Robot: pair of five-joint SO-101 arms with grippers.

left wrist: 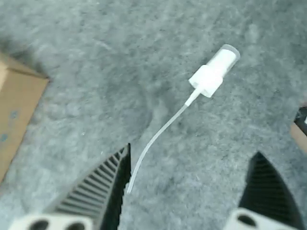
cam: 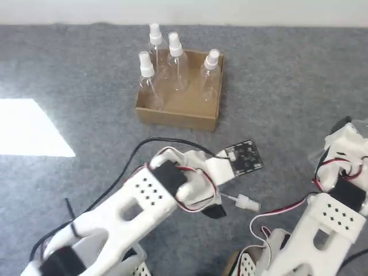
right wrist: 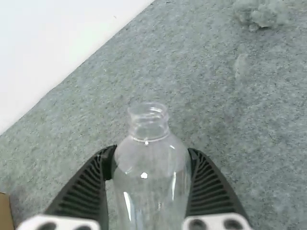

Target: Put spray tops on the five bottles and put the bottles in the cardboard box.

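Top lies just ahead of the left gripper's wide-open, empty jaws, its tube by one tip. Close squarely on the thick end, not the tube! Right gripper clamps the uncapped bottle between its jaws.

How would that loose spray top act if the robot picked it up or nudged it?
The spray top looks small and plastic, so probably very light. Its thin tube lies curved, so it would likely flex rather than stay stiff. Being round, it might roll a little if pushed, though the fuzzy carpet should slow it.
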